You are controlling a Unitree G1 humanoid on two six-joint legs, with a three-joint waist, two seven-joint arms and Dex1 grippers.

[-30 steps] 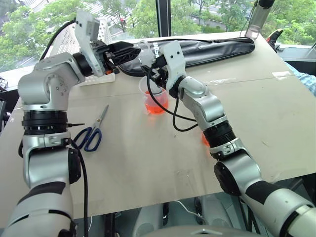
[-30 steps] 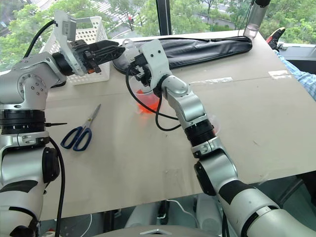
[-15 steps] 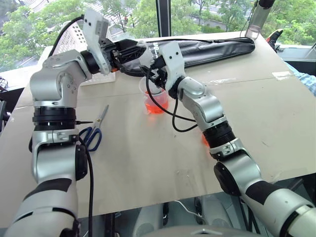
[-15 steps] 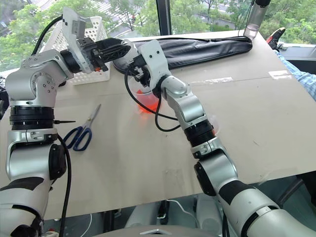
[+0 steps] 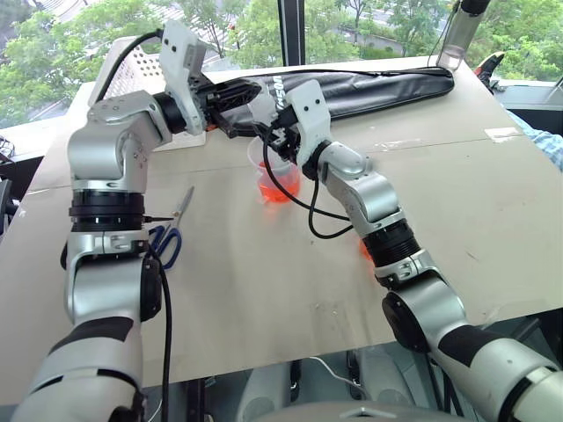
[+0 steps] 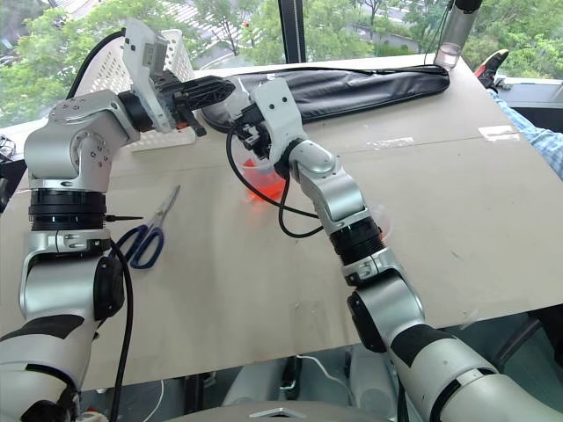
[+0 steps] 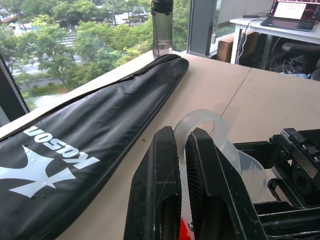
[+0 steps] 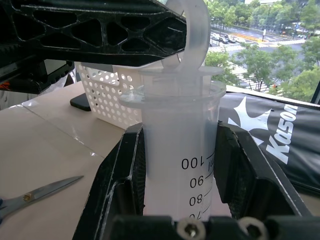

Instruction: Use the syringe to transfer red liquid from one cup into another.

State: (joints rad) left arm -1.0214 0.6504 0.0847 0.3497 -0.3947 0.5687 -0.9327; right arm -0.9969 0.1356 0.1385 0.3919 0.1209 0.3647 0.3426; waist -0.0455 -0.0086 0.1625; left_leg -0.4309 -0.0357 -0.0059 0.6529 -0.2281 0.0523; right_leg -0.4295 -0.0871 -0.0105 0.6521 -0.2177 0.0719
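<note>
The syringe (image 8: pixel 177 150), clear with printed graduations, stands upright in my right gripper (image 5: pixel 280 139), which is shut on its barrel. Below its tip sits a clear cup (image 5: pixel 278 167) holding red liquid (image 5: pixel 278 190). My left gripper (image 7: pixel 181 137) reaches in level from the left and is shut on the translucent ring of the plunger (image 7: pixel 202 122) at the top of the syringe. In the left eye view the left gripper (image 5: pixel 253 93) is just above the right one. A second clear cup (image 6: pixel 382 218) is mostly hidden behind my right forearm.
Blue-handled scissors (image 5: pixel 167 233) lie on the tabletop to the left. A white perforated basket (image 6: pixel 171 53) stands at the back left, with a long black bag (image 5: pixel 378 83) and a clear bottle (image 5: pixel 457 35) along the far edge. A person's trouser leg shows at the right.
My left gripper has moved right to the top of the syringe and closed on the plunger ring. The right gripper and the syringe have stayed put.
</note>
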